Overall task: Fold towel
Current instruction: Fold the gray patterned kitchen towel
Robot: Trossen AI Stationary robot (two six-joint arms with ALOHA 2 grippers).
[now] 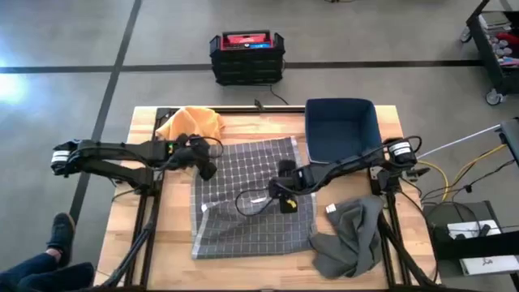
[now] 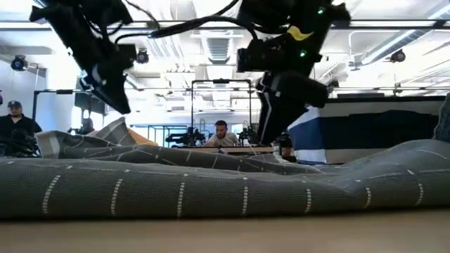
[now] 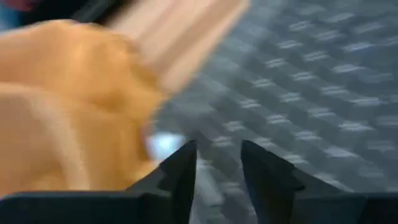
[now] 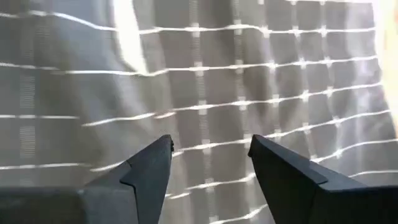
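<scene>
A grey towel (image 1: 243, 195) with a pale grid lies spread flat on the wooden table (image 1: 422, 268); in the low view the towel (image 2: 211, 186) fills the foreground, slightly rumpled. My left gripper (image 1: 209, 170) hovers open over the towel's far left corner, beside an orange cloth (image 1: 190, 123); its wrist view shows my left gripper (image 3: 217, 146) with nothing between the fingers. My right gripper (image 1: 284, 201) hangs open over the towel's right middle, and its wrist view shows my right gripper (image 4: 211, 143) above the grid pattern (image 4: 249, 81).
A dark blue bin (image 1: 340, 126) stands at the far right of the table. A plain grey cloth (image 1: 349, 235) lies crumpled at the near right, by the towel's edge. The orange cloth sits at the far left corner. A black and red case (image 1: 246, 55) stands on the floor beyond.
</scene>
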